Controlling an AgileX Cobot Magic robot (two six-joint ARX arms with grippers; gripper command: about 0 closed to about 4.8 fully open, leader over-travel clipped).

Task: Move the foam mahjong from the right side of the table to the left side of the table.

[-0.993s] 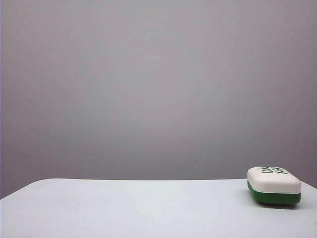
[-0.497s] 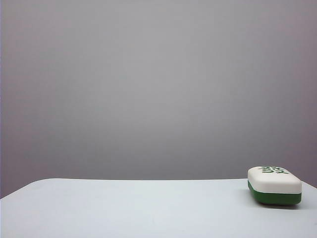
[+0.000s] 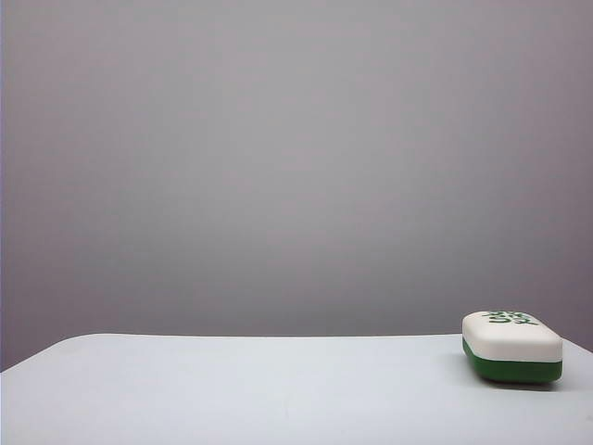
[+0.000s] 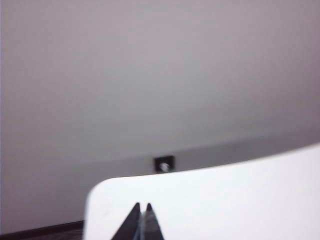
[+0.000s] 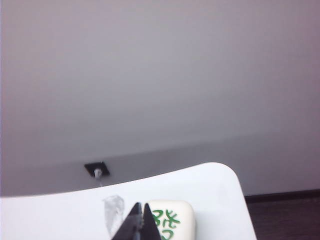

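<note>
Foam mahjong [image 3: 512, 346]: we find it at 4 o'clock on the table [image 3: 278, 389], flat, untouched.
Left gripper [image 4: 142, 207]: fingertips together, over table's left corner.
Right gripper [image 5: 141, 206]: fingertips together, high above the table.

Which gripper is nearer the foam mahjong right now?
Right. The right gripper, shut, is high above the table, with the foam mahjong well below and beyond it. The left gripper, shut, faces bare table, no mahjong in its view.

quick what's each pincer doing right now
Left pincer: closed, empty, above the table.
Right pincer: closed, empty, high above the table.
</note>
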